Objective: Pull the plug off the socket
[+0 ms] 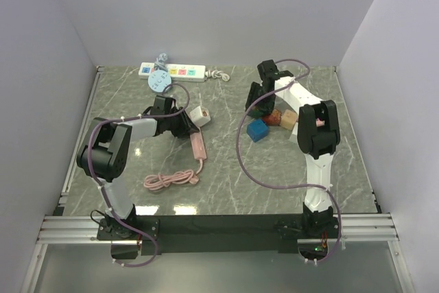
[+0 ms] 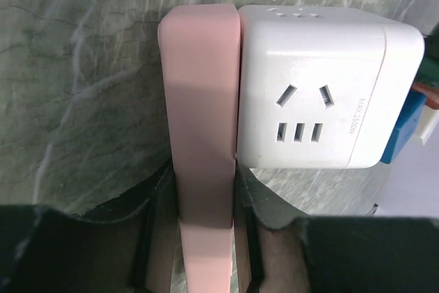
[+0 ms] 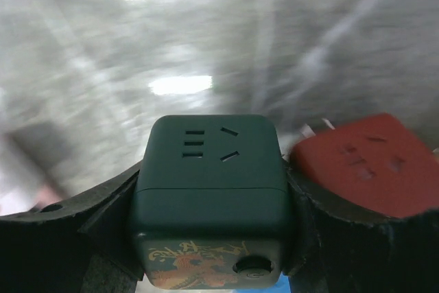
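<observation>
The socket (image 1: 185, 71), a long white strip with pastel panels, lies at the back of the table. A round pale blue socket lies in front of its left part. Both arms are away from it. My left gripper (image 1: 192, 132) (image 2: 204, 190) is shut on a flat pink bar (image 2: 202, 114) with a pink cord (image 1: 170, 180). The bar lies flush against a white cube socket (image 2: 322, 87) (image 1: 200, 114). My right gripper (image 1: 257, 104) (image 3: 214, 190) is shut on a dark green cube socket (image 3: 209, 169).
A red cube (image 3: 370, 162) (image 1: 276, 116) touches the right gripper's finger. A blue cube (image 1: 257, 130) and a tan cube (image 1: 289, 119) lie close by. The strip's bundled white cord (image 1: 218, 74) lies at its right end. White walls stand around the table.
</observation>
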You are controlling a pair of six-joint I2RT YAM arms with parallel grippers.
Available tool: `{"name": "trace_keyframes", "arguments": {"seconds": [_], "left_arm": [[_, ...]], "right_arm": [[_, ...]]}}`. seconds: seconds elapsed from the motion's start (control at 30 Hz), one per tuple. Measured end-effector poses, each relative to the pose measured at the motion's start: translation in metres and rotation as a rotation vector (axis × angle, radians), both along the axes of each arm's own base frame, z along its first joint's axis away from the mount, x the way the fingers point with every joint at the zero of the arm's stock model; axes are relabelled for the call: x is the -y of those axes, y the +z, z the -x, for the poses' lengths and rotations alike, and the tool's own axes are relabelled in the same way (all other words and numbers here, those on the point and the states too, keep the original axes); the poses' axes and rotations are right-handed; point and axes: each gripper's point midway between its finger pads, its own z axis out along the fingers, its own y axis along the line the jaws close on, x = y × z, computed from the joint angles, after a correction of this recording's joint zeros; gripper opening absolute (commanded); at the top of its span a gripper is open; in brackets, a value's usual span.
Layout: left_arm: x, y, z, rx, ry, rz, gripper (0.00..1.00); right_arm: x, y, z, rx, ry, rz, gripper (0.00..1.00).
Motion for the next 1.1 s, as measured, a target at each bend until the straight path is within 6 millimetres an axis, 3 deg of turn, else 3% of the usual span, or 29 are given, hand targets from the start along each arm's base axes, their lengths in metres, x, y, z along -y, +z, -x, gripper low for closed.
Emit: {"name": "trace_keyframes", "arguments": {"seconds": [0.2, 0.33, 0.37, 0.47, 0.7, 0.8, 0.9, 1.0, 1.1], "left_arm": [[-0.001, 0.000, 0.005, -0.005, -0.022, -0.027, 0.00], [0.001, 0.000, 0.007, -0.001, -0.039, -0.033, 0.00], [0.002, 0.000, 0.008, -0.001, -0.043, -0.035, 0.00], [0.005, 0.000, 0.012, -0.002, -0.058, -0.040, 0.00], [0.009, 0.000, 0.016, -0.004, -0.087, -0.051, 0.00], [0.010, 0.000, 0.017, -0.005, -0.092, -0.053, 0.00], [0.010, 0.000, 0.017, -0.005, -0.093, -0.053, 0.00], [0.011, 0.000, 0.018, -0.005, -0.094, -0.053, 0.00], [0.011, 0.000, 0.018, -0.006, -0.095, -0.053, 0.00]], "right_arm": [[0.023, -0.021, 0.009, -0.055, -0.056, 0.099, 0.62], [0.032, -0.025, 0.020, -0.065, -0.076, 0.134, 0.92], [0.034, -0.023, 0.027, -0.070, -0.079, 0.143, 0.93], [0.040, -0.009, 0.044, -0.062, -0.081, 0.169, 0.95], [0.039, 0.069, 0.040, 0.148, -0.118, 0.162, 0.96], [0.014, 0.098, 0.041, 0.255, -0.061, 0.073, 0.96], [-0.030, 0.112, 0.045, 0.299, 0.050, -0.051, 0.97], [-0.078, 0.104, 0.051, 0.277, 0.175, -0.164, 0.97], [-0.119, 0.080, 0.058, 0.219, 0.273, -0.256, 0.98]]}}
